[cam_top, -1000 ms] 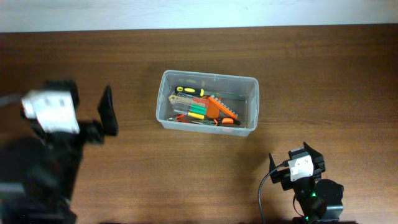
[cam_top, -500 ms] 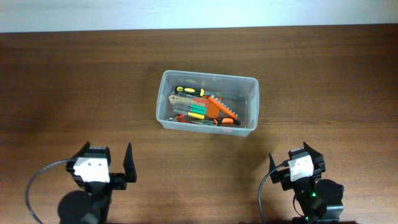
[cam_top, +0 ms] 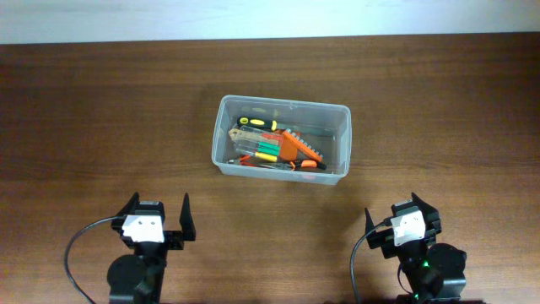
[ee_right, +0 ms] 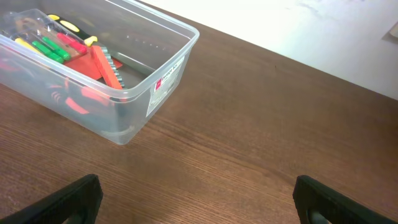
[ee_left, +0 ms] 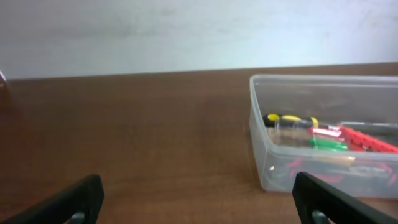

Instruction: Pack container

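The container (cam_top: 223, 135) is a clear lidless plastic bin on the wooden table, holding tools with yellow, green, red and orange parts (cam_top: 278, 146). It also shows at the right of the left wrist view (ee_left: 258, 130) and at the upper left of the right wrist view (ee_right: 180, 50). My left gripper (cam_top: 160, 221) is open and empty near the front edge, left of the bin; its fingers show wide apart in the left wrist view (ee_left: 199, 205). My right gripper (cam_top: 401, 216) is open and empty at the front right, as the right wrist view (ee_right: 199, 202) shows.
The brown wooden table (cam_top: 101, 110) spreads around the bin. A pale wall or strip (cam_top: 270, 17) runs along the table's far edge. A black cable (cam_top: 76, 249) loops beside the left arm's base.
My left arm has come down at the front left and is still moving, gripper open. The right arm and the bin have not moved.
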Motion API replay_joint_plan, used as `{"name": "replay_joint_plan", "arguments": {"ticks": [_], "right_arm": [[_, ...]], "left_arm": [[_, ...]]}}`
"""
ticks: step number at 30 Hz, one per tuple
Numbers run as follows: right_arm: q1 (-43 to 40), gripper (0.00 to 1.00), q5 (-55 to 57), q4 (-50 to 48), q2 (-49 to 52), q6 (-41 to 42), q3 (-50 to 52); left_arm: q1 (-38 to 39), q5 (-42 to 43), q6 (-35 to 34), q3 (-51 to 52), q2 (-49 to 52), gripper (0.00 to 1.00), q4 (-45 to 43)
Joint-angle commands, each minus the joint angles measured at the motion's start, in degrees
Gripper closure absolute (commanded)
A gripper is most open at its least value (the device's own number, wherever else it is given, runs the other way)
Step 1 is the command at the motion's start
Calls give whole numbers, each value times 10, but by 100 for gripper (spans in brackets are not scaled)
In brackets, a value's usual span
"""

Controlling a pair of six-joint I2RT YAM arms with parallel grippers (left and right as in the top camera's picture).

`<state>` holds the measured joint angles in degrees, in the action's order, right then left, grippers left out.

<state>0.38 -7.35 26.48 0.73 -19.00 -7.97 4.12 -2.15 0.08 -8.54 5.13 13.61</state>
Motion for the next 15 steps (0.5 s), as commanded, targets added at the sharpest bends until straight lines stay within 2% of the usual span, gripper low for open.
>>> {"name": "replay_joint_plan", "arguments": {"ticks": [1, 15], "right_arm": [[-5, 1, 5, -2, -5, 7, 4], [-5, 2, 5, -2, -5, 7, 4]], "left_arm": [[2, -2, -25, 30, -6, 1, -17], [2, -2, -24, 54, -6, 1, -31]]}}
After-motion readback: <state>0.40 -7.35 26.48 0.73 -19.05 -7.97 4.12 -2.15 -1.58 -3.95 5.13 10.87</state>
